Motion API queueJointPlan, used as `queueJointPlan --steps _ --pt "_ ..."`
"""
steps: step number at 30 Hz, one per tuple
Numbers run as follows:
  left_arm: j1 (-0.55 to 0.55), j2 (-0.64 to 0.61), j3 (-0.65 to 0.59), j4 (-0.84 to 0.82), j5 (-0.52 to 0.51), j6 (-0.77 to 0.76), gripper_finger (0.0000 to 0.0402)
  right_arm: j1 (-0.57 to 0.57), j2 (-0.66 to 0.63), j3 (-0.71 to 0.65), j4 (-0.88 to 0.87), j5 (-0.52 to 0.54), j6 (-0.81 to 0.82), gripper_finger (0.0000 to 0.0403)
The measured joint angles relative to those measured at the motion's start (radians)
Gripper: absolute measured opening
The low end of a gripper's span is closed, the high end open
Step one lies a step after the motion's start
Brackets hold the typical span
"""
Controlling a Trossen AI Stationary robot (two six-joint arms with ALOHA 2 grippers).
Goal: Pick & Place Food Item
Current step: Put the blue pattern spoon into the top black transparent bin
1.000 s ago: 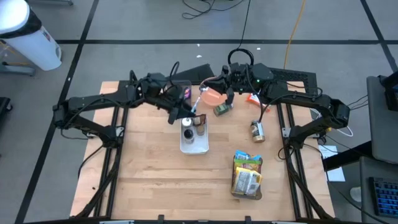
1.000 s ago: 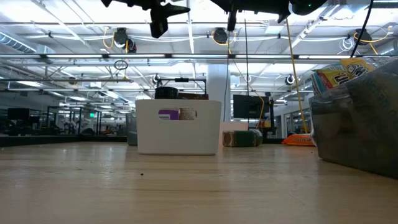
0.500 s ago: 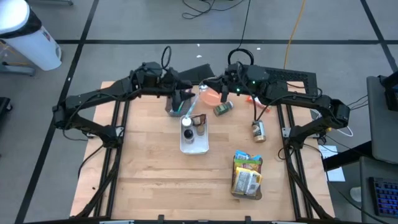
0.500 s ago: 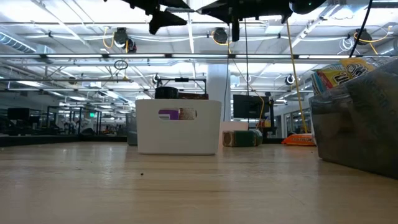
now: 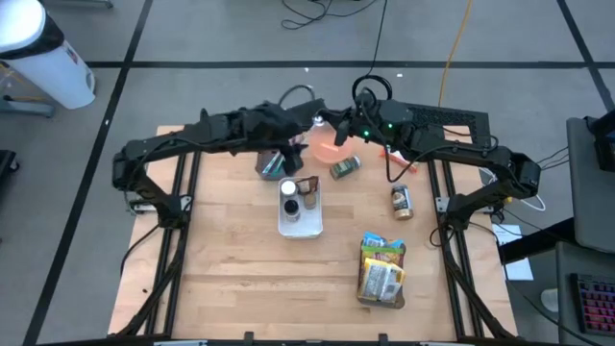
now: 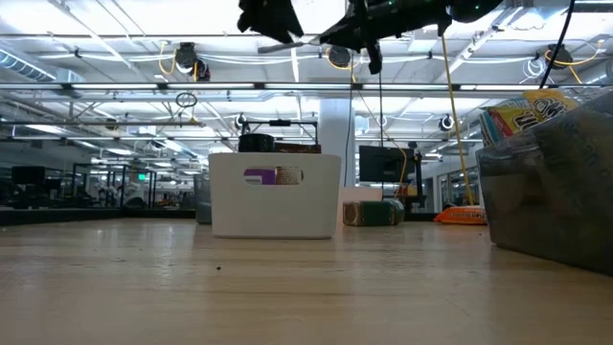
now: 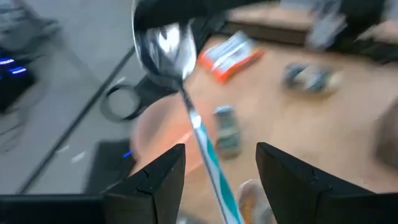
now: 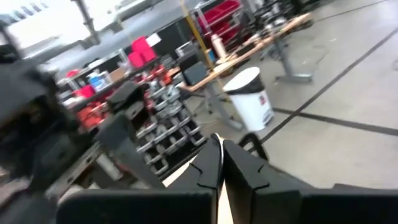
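- Hovering near the far edge of the wooden bench (image 5: 231,279), the left gripper (image 5: 298,132) and right gripper (image 5: 332,125) nearly meet above a round orange bowl (image 5: 327,146).
- Only the left wrist view shows a silver spoon with a teal handle (image 7: 186,106) between the left fingers, which stand apart.
- Right fingers (image 8: 211,163) are pressed together in the right wrist view.
- A white rectangular bin (image 5: 300,217) sits mid-bench.

robot arms: two | white bin (image 5: 300,217): one, holding several items (image 5: 289,189) | cans lying on table: two, one (image 5: 345,168) far centre, one (image 5: 400,200) right | snack bags (image 5: 381,270): one pile near right, number unclear | orange bowl (image 5: 328,144): one | spoon (image 7: 186,106): one | orange packet (image 7: 231,55): one
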Motion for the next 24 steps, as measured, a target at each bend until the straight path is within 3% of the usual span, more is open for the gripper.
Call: queueJointPlan --steps 10,18,24 --pt "-0.046 0.150 0.171 -0.168 -0.292 -0.006 0.0199 0.004 0.000 0.000 0.013 0.058 -0.014 0.0000" --pt "-0.036 0.150 0.173 -0.171 -0.326 -0.034 0.0177 0.004 0.000 0.000 0.040 0.065 -0.030 0.0000" --pt "-0.033 0.150 0.173 -0.186 -0.322 -0.070 0.0127 0.004 0.000 0.000 0.045 0.069 -0.010 0.0000"
